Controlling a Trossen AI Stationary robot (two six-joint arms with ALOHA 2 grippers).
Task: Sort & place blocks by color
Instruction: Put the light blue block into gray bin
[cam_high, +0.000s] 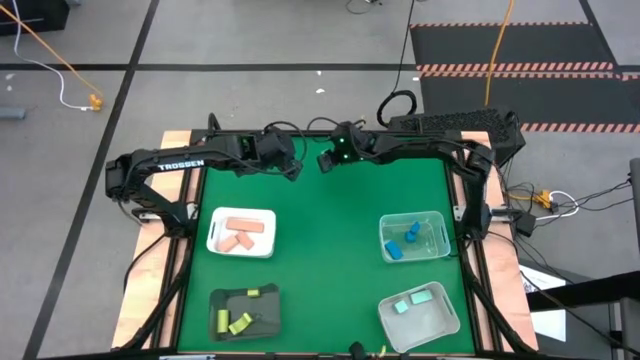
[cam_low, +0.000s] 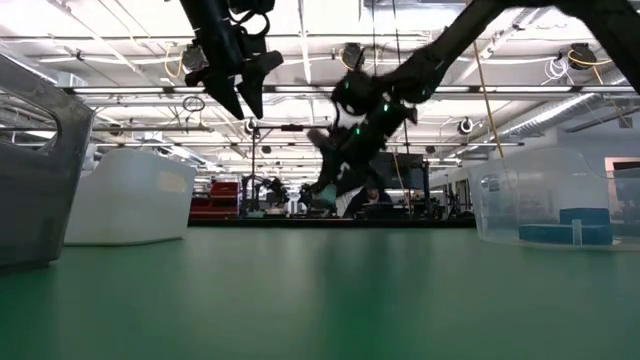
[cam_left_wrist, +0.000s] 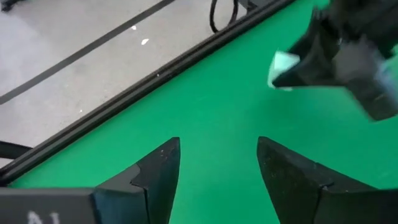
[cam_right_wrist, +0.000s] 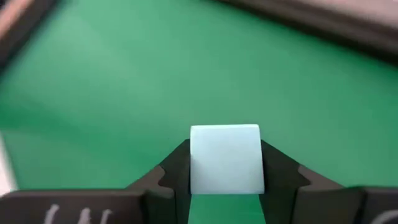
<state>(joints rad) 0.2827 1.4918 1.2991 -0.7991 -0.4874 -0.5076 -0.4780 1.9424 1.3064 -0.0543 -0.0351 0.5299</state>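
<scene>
Green tabletop (cam_high: 330, 260), sorting nearly finished. Left to right: white tray (cam_high: 241, 234) near the left edge holds the salmon pink blocks (cam_high: 240, 236); dark tray (cam_high: 245, 310) at the near-left corner holds the yellow blocks (cam_high: 240, 322). Left pincer (cam_left_wrist: 217, 165) hangs above the far edge, left of middle, fingers spread, holding and touching nothing. Right pincer (cam_right_wrist: 225, 171) is just beside it, at the middle of the far edge, fingers pressed onto a pale mint block (cam_right_wrist: 225, 159), pinching it by two opposite sides; low view shows it clear of the tabletop. Clear bin (cam_high: 414, 238) near the right edge holds the blue blocks (cam_high: 402, 243); second clear bin (cam_high: 419, 313) at the near-right corner holds the other mint blocks (cam_high: 410, 301).

Step in hand, as judged: mint block grasped, ready for carry. Next move calls for crossing to the near-right bin without clipping the blue bin, then lowering over the bin before letting go.
</scene>
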